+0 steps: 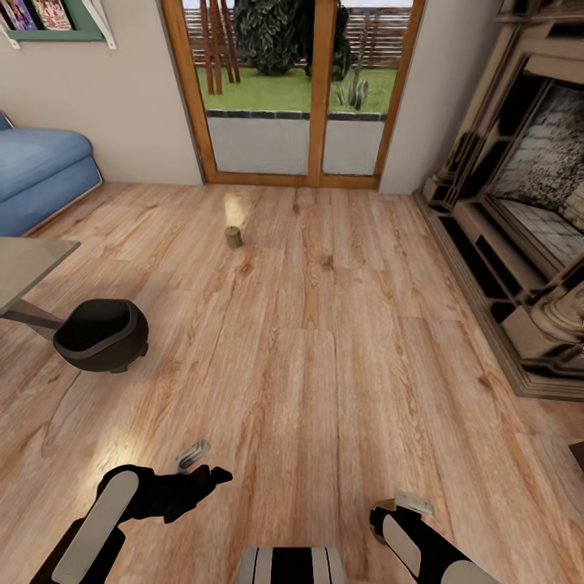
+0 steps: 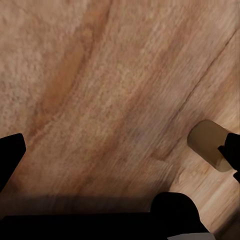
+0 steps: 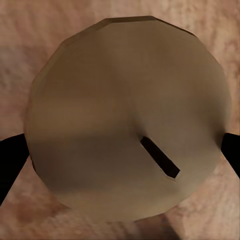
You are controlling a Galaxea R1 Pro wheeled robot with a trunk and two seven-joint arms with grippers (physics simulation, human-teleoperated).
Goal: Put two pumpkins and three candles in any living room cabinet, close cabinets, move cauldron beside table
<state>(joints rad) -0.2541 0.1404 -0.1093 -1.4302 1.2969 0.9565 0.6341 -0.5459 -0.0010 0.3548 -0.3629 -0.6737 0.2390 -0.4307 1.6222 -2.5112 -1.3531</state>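
Note:
My right gripper (image 1: 403, 509) is low over the floor at the bottom right, shut on a beige candle (image 1: 414, 501). In the right wrist view that candle's round top (image 3: 125, 120) with its dark wick sits between the two black fingertips (image 3: 10, 160). My left gripper (image 1: 209, 475) is open at the bottom left. A second candle (image 1: 234, 237) stands upright further ahead on the floor. The black cauldron (image 1: 101, 332) rests on the floor at the left, close to the grey table's corner (image 1: 28, 264).
The blue sofa (image 1: 40, 166) is at the far left. Wood-framed glass doors (image 1: 296, 97) close the far wall. The fireplace surround (image 1: 519, 235) runs along the right side. Open plank floor lies between them.

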